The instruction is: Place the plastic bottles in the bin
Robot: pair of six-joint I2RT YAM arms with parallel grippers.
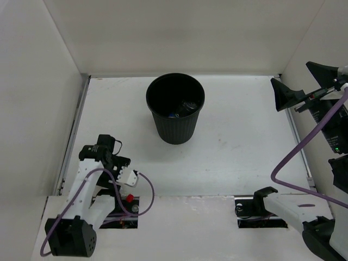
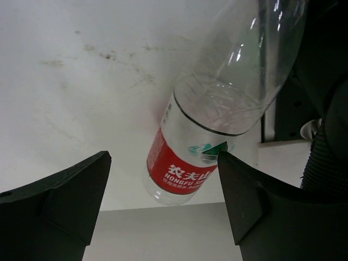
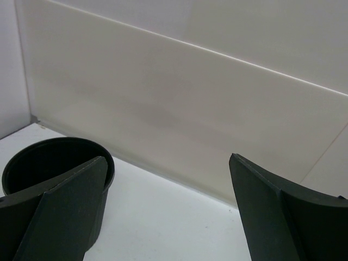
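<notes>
Left gripper (image 2: 163, 157) open over bottle (image 2: 217, 109), near-left edge. Centre your jaws on the label (image 2: 182, 174), lower, close gently; thin plastic may squirt out. Right gripper (image 3: 167, 159) open.

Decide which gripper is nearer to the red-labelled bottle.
Left. The left gripper hangs right over the red-labelled bottle, with its open jaws on either side of it. The right gripper is raised at the far right of the table, well away, also open.
</notes>
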